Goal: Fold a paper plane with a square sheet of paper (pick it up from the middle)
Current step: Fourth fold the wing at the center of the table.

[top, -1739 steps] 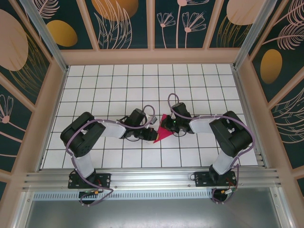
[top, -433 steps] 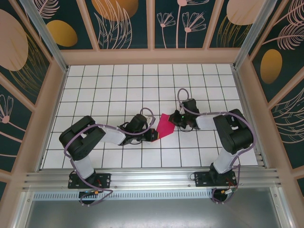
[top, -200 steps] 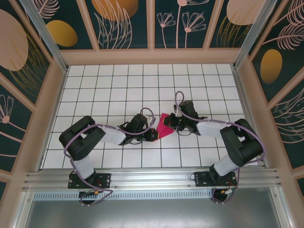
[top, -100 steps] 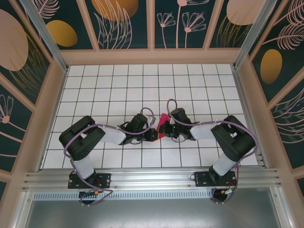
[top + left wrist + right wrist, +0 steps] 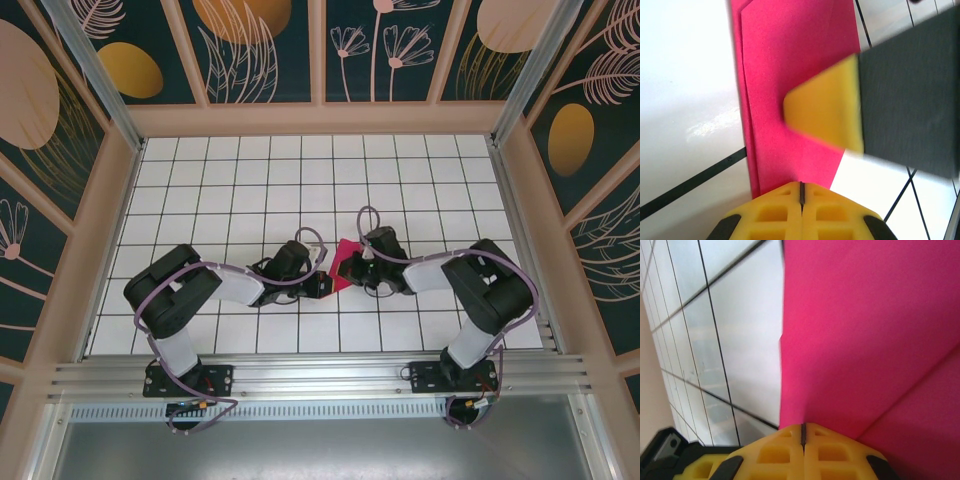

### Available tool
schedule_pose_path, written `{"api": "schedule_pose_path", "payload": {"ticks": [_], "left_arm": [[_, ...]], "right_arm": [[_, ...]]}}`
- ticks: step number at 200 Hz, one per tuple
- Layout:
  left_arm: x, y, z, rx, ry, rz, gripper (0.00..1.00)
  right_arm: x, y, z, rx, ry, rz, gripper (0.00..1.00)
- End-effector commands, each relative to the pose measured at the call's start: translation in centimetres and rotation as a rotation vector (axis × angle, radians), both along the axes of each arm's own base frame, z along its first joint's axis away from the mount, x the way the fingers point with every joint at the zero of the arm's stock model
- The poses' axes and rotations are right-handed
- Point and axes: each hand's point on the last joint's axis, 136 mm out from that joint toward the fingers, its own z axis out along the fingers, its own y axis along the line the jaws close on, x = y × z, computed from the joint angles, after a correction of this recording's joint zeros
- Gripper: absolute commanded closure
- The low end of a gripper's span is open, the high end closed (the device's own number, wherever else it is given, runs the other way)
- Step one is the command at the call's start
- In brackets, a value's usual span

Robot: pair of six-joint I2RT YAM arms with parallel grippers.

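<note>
The folded square sheet of paper lies flat on the tiled bench, mid-bench, wedged between the two grippers. The left gripper sits at the sheet's near-left end, the right gripper on its right side; both touch it, so neither arm is really nearer.

In the left wrist view the jaws are fully closed at the sheet's near edge. The magenta strip runs straight away from the tips, with doubled layers along its left edge. The right gripper's yellow pad lies over the strip from the right.

In the right wrist view the jaws are also closed, tip on the sheet, with a diagonal crease running off to the right. It is hard to tell whether either tip pinches a layer or just presses down. Judged next: a press along that crease, with the left gripper as anchor.
</note>
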Motion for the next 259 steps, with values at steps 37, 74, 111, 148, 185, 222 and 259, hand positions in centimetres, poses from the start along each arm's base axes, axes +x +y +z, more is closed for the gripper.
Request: {"api": "schedule_pose_path", "payload": {"ticks": [37, 74, 111, 148, 185, 222, 259], "left_arm": [[-5.7, 8.2, -8.6, 0.351, 0.219, 0.031, 1.00], [-5.6, 8.1, -8.4, 0.345, 0.217, 0.033, 1.00], [-5.2, 7.7, -7.9, 0.337, 0.208, 0.034, 1.00], [-4.7, 7.1, -7.3, 0.315, 0.200, 0.038, 1.00], [-4.5, 6.6, -6.9, 0.298, 0.194, 0.037, 1.00], [-4.3, 6.4, -6.7, 0.294, 0.188, 0.031, 1.00], [-4.6, 6.2, -6.4, 0.282, 0.196, 0.017, 1.00]], "right_arm": [[5.2, -5.7, -1.1, -0.138, -0.018, -0.145, 0.94], [7.5, -8.5, -1.5, -0.152, -0.013, -0.192, 0.94], [8.6, -8.2, 1.2, -0.108, -0.073, -0.165, 0.93], [7.0, -6.3, 5.4, -0.068, -0.163, -0.134, 0.90], [3.9, -3.2, 4.0, -0.038, -0.122, -0.066, 0.89], [1.8, -1.2, 0.7, -0.047, -0.028, -0.026, 0.92], [1.3, -2.5, -2.3, -0.128, 0.031, -0.053, 0.97]]}}
